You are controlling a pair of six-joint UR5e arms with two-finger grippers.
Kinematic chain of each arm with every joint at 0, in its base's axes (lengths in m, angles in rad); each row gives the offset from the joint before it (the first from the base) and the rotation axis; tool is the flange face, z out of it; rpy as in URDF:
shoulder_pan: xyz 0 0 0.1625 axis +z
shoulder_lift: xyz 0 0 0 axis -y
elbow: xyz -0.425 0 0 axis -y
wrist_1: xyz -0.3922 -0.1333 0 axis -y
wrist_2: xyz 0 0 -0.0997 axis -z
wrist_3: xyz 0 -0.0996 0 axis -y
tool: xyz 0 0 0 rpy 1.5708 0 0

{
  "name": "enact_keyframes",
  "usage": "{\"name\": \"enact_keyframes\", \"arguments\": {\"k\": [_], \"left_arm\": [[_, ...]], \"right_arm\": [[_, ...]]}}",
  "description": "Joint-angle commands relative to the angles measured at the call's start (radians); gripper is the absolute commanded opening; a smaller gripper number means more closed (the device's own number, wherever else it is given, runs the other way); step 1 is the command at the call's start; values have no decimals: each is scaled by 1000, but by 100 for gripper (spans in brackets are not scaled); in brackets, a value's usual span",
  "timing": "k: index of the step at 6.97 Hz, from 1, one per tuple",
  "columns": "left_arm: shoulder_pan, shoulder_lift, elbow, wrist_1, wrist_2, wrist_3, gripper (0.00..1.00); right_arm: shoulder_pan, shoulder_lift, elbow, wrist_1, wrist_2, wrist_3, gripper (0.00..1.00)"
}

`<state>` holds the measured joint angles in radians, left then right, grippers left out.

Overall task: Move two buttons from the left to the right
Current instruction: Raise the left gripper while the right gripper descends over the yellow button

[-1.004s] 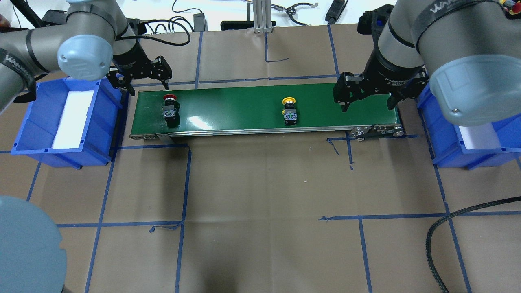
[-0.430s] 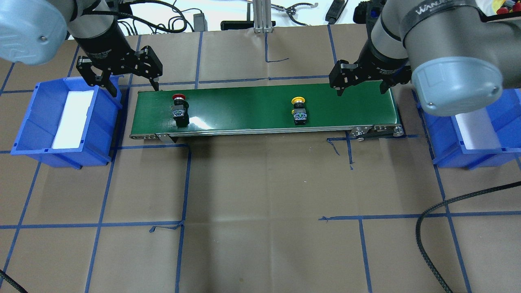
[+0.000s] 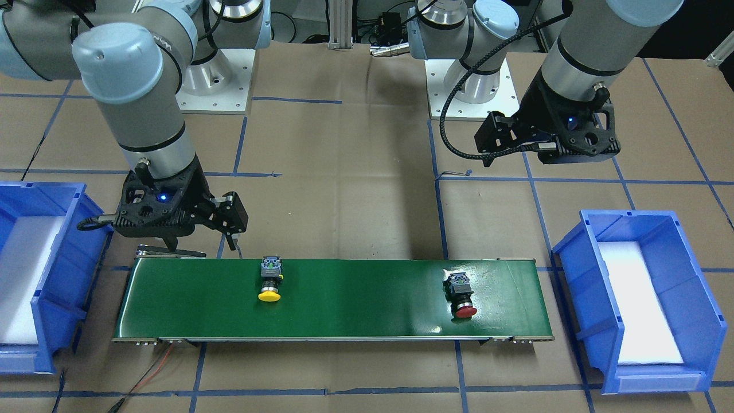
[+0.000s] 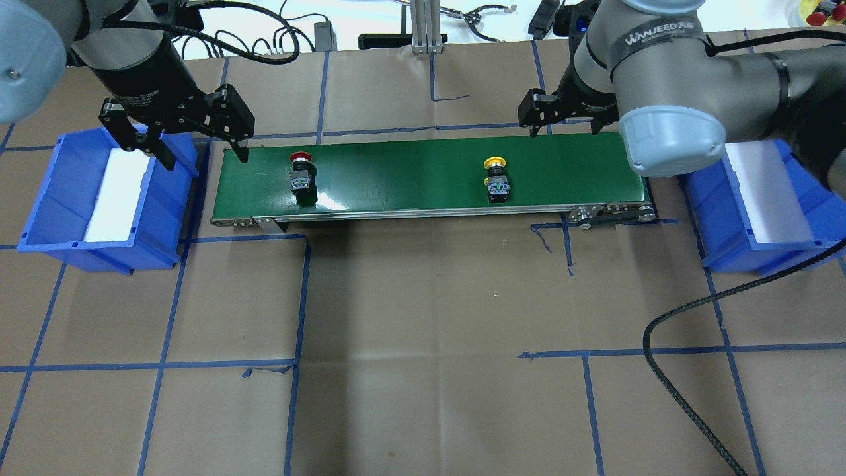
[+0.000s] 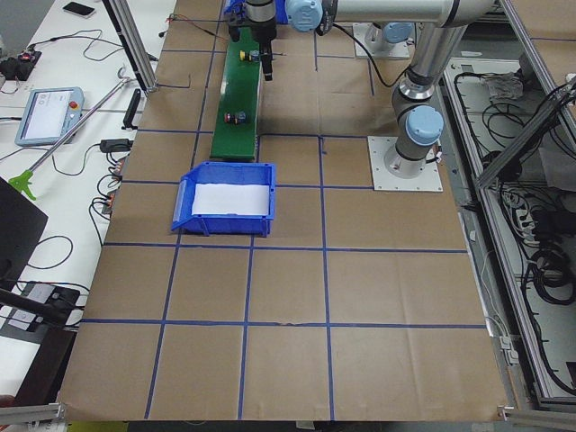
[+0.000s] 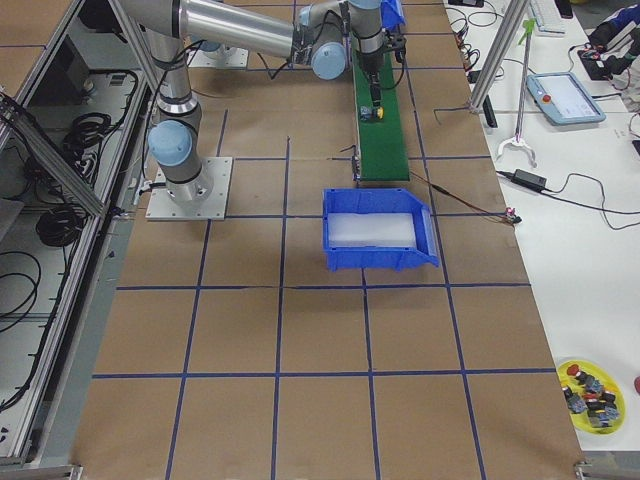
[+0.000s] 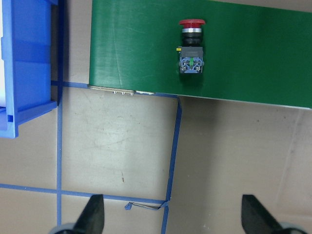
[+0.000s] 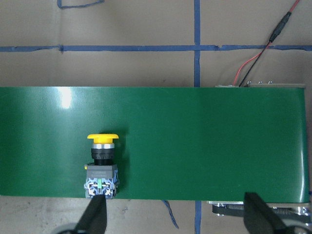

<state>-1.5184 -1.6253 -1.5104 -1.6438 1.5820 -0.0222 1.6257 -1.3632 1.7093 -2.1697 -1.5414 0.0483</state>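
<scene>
Two buttons lie on their sides on the green conveyor belt (image 4: 396, 172). The red-capped button (image 4: 301, 173) (image 7: 191, 46) is near the belt's left end. The yellow-capped button (image 4: 496, 180) (image 8: 101, 165) is right of the middle. My left gripper (image 4: 203, 153) (image 7: 174, 217) hangs open and empty over the belt's left end, between the belt and the left bin. My right gripper (image 4: 565, 127) (image 8: 176, 217) is open and empty above the belt's far edge, to the right of the yellow button.
A blue bin (image 4: 46, 218) with a white liner stands off the belt's left end, and a matching blue bin (image 4: 727, 248) off its right end. A black cable (image 4: 667, 383) loops over the paper at the front right. A yellow dish (image 6: 590, 390) of spare parts sits far off.
Both buttons have shifted to the right along the belt. The right gripper has moved left and toward the belt's far edge. The left arm has swung back, its gripper still by the belt's left end.
</scene>
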Motion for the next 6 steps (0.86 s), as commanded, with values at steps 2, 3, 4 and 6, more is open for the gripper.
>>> {"name": "enact_keyframes", "arguments": {"k": [2,3,4,6], "left_arm": [[0,31,-42,12,-5,21,100],[1,45,-57,24,-4,21,100],[3,45,-57,41,-1,19,100],[6,39,-42,39,-2,19,100]], "right_arm": [[0,117,1,-44,3,5,100],[0,128,1,-47,4,7,100],[0,125,1,-42,1,12,100],[0,131,3,-44,-14,41,100]]}}
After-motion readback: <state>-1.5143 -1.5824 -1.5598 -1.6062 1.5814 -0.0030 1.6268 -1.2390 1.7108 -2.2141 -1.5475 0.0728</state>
